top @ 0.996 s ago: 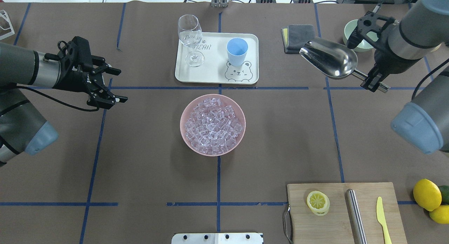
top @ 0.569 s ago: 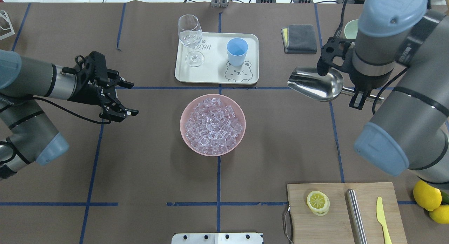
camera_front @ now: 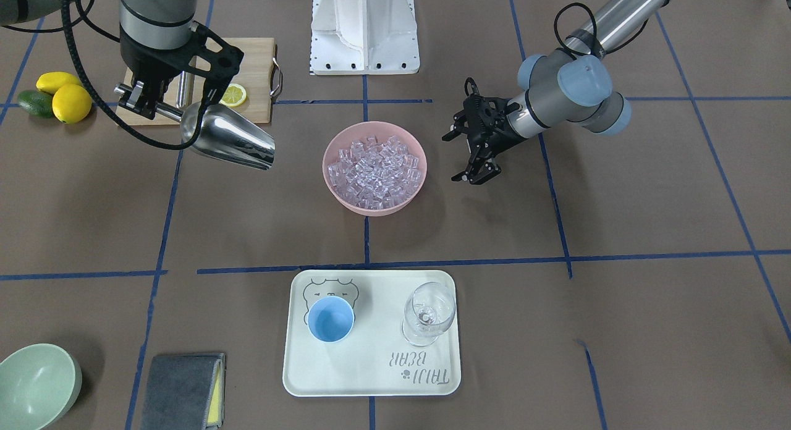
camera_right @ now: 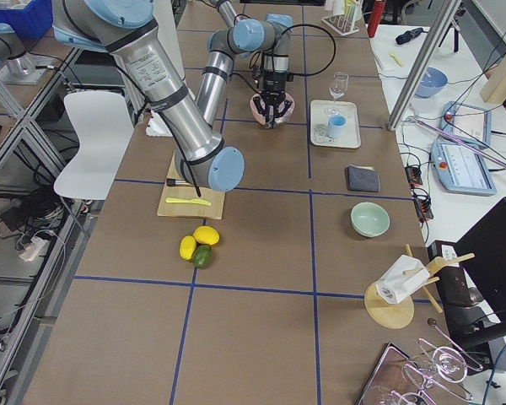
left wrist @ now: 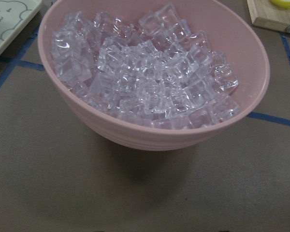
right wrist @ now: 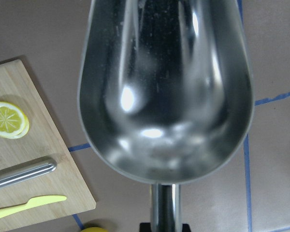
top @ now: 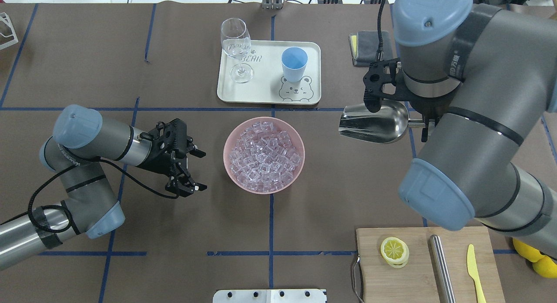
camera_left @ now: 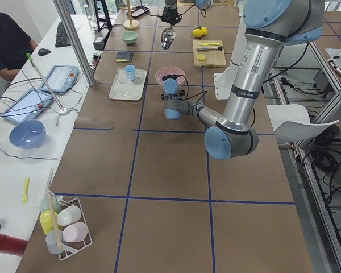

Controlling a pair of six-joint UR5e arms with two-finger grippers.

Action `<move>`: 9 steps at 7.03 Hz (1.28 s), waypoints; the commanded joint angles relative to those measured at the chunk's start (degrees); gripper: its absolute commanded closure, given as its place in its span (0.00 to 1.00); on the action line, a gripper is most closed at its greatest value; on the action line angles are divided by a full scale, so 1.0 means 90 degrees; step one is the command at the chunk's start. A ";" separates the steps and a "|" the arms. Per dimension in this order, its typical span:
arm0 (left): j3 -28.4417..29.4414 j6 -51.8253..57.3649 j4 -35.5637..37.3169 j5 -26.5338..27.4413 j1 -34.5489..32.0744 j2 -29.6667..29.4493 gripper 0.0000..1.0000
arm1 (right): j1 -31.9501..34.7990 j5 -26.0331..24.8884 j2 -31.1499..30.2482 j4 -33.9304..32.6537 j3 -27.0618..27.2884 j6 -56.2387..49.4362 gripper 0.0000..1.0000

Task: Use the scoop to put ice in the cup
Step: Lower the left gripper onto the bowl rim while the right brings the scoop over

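The right gripper (camera_front: 141,101) is clenching the thin rod handle of the metal scoop (top: 374,122). It is carrying the scoop off the table on the robot's right of the pink bowl (top: 225,157), with the open mouth turned toward the bowl and clearly apart from its rim. In the right wrist view the trough is showing only bare, shiny metal, so the scoop is holding no ice.

The ice cubes (top: 264,157) are lying heaped in the pink bowl, filling it nearly to the rim. The left gripper (top: 200,171) is hovering just beside the bowl on the robot's left, its jaws spread wide and gripping nothing. Its wrist camera is looking down at an angle onto the bowl and the ice inside.

The light-blue cup (top: 294,62) is standing upright on the white bear tray (top: 265,92), beyond the bowl on the side away from the robot. A clear wine glass (top: 235,44) is sharing that tray. From the front-facing view the cup is looking empty.

The task appears to be at an early stage: the scoop is in hand, but nothing is scooped yet. Dipping into the bowl, carrying the load beyond it and tipping it into the cup all remain.
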 commanded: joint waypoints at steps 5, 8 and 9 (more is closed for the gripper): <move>0.0125 -0.0021 -0.0041 0.1456 0.0304 -0.0437 0.00 | -0.0327 -0.0049 0.0577 -0.0116 -0.0520 -0.0072 1.00; 0.0125 -0.0031 -0.0128 0.1456 0.0333 -0.0428 0.00 | -0.0444 -0.0088 0.1561 -0.0603 -0.1563 -0.0082 1.00; 0.0125 -0.0040 -0.0148 0.1456 0.0333 -0.0428 0.00 | -0.0677 -0.0281 0.1641 -0.0624 -0.1788 -0.0082 1.00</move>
